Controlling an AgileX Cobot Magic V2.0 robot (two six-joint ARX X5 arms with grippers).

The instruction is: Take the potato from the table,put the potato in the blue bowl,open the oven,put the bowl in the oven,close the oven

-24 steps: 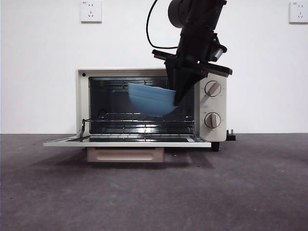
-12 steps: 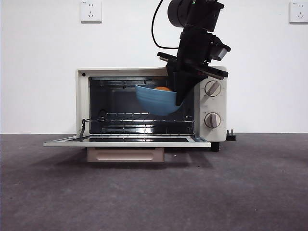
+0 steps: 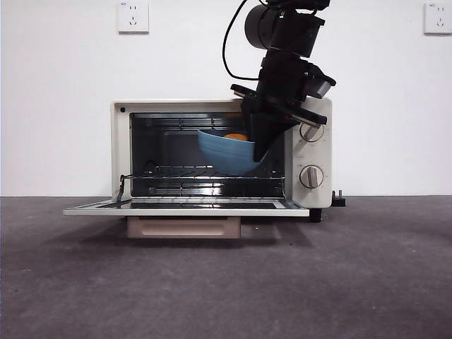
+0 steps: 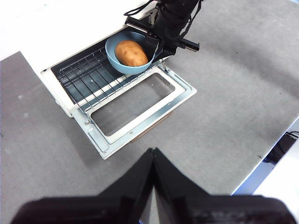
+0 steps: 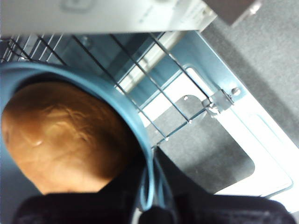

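Gripping the blue bowl (image 3: 227,152) by its rim, the right gripper (image 3: 260,150) holds it tilted just above the wire rack (image 3: 205,171) inside the open oven (image 3: 120,148) — potato (image 4: 131,52) aboard. Pinching the rim leaves the base free for setting down. Left gripper (image 4: 153,156) waits well back above the worktop (image 3: 367,282), jaws together.

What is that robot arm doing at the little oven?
The right gripper holds the blue bowl by its rim, tilted, just above the wire rack inside the open oven. The potato lies in the bowl. The oven's door is folded down flat. The left gripper waits, shut, high above the table.
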